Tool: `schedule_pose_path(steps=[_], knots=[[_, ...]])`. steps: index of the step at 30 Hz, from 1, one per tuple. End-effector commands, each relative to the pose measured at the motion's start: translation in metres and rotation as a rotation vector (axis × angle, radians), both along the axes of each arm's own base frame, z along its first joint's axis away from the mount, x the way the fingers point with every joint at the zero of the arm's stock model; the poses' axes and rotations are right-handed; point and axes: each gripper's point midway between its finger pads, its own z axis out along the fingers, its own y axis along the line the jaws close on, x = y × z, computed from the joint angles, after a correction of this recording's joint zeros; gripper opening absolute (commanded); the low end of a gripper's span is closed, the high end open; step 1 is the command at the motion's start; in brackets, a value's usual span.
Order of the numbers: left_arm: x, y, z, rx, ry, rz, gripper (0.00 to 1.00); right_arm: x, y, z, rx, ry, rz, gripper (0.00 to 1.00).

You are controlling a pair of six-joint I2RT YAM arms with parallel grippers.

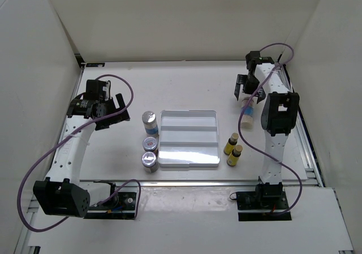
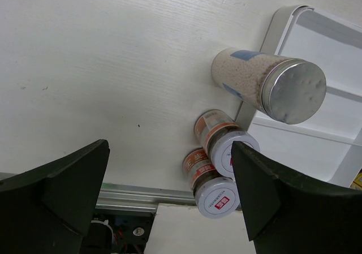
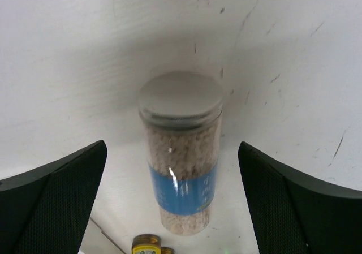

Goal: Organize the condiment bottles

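Note:
A tall silver-capped bottle with a blue label (image 3: 181, 152) stands on the table between the open fingers of my right gripper (image 3: 172, 152), untouched; in the top view it (image 1: 247, 113) is partly hidden under that gripper (image 1: 246, 95). The other tall bottle (image 1: 149, 121) and two short reddish-label jars (image 1: 150, 145) (image 1: 149, 161) stand in a row left of the white tray (image 1: 188, 159). Two slim yellow bottles (image 1: 231, 143) (image 1: 235, 155) stand right of the tray. My left gripper (image 1: 115, 111) is open and empty, left of that row; its wrist view shows the tall bottle (image 2: 266, 84) and both jars (image 2: 223, 138) (image 2: 209, 180).
The ridged tray (image 2: 339, 158) holds nothing. White walls enclose the table on three sides. A metal rail (image 2: 147, 198) runs along the near edge. Cables loop off both arms. The yellow bottles' caps (image 3: 148, 244) show at the bottom of the right wrist view.

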Motion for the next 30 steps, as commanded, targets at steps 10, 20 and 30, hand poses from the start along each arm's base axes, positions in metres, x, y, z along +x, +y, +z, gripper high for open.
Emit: schedule_pose_path(steps=[10,20,30], knots=[[-0.001,-0.002,0.013,-0.016,-0.055,-0.021,1.0,0.005,-0.025,-0.043,0.064,0.109,-0.065,0.85],[0.0,-0.004,0.011,-0.023,-0.045,-0.026,1.0,-0.01,-0.018,-0.06,0.099,0.174,-0.062,0.54],[0.0,-0.005,0.011,-0.03,-0.044,-0.031,1.0,0.007,-0.015,-0.011,0.112,0.057,-0.187,0.0]])
